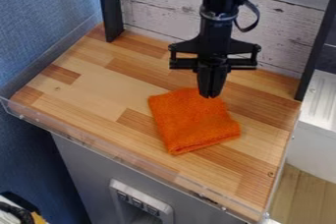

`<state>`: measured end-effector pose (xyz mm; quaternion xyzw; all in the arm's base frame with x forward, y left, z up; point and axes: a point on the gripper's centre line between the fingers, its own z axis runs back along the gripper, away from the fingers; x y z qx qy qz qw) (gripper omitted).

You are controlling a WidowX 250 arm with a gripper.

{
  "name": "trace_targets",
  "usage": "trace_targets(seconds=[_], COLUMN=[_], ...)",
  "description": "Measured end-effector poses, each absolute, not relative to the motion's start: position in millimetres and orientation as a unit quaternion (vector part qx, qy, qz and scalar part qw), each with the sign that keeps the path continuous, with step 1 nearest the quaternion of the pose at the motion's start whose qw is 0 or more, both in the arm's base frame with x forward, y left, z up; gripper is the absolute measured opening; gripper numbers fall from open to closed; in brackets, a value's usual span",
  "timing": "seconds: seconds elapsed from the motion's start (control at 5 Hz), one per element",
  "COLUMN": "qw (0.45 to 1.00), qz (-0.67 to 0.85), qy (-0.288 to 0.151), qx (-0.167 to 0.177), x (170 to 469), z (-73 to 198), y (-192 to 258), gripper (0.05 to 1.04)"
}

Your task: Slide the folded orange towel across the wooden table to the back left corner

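Going low on the folded orange cloth (193,124) mid-frame seems best. Gripper (210,95) looks closed, can't tell if on fabric.

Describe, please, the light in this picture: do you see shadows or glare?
In the camera view, the light on the board looks soft, without strong glare; a faint shadow follows the lower edge of the cloth; small pale glints show on the clear rim; the claw is so dark that some details merge.
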<state>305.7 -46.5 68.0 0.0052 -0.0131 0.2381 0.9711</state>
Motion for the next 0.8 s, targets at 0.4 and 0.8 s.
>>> trace_targets(seconds=[0.4, 0.8], qw=[0.972, 0.973], qz=[0.236, 0.231], qy=[0.005, 0.015], qx=[0.012, 0.009], x=[304.4, 302.2], z=[40.2, 18.0], y=[-46.6, -48.3], gripper=[0.062, 0.062])
